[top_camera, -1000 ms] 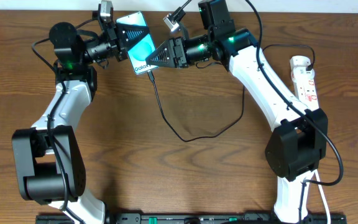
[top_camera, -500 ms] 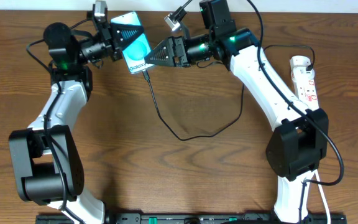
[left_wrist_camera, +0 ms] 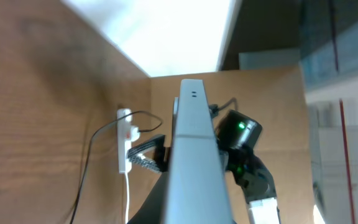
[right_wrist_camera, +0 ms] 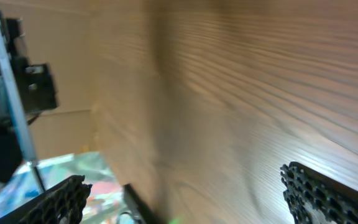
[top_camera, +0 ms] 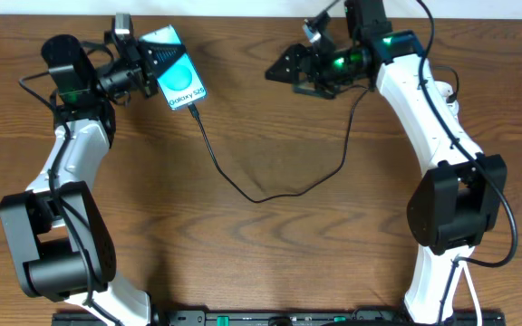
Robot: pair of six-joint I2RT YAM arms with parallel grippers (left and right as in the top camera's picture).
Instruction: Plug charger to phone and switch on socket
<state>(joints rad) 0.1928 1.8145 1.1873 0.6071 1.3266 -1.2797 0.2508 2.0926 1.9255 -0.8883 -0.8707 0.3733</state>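
Observation:
My left gripper is shut on the phone and holds it tilted above the table at the far left. The screen is light blue with dark "Galaxy S25" text. The charger, a thin black cable, has its plug tip in the phone's lower end and loops across the table toward the right. My right gripper is open and empty, well to the right of the phone. The left wrist view shows the phone's grey edge and the white socket. In the overhead view my right arm hides the socket.
The table's back edge meets a white wall just behind both grippers. My right arm's white links stretch along the right side. The arm bases stand at the front. The right wrist view shows blurred wood between its open fingers.
My left gripper carried the phone to the left, and the cable stayed in it. My right gripper drew back to the right, away from the phone's lower end.

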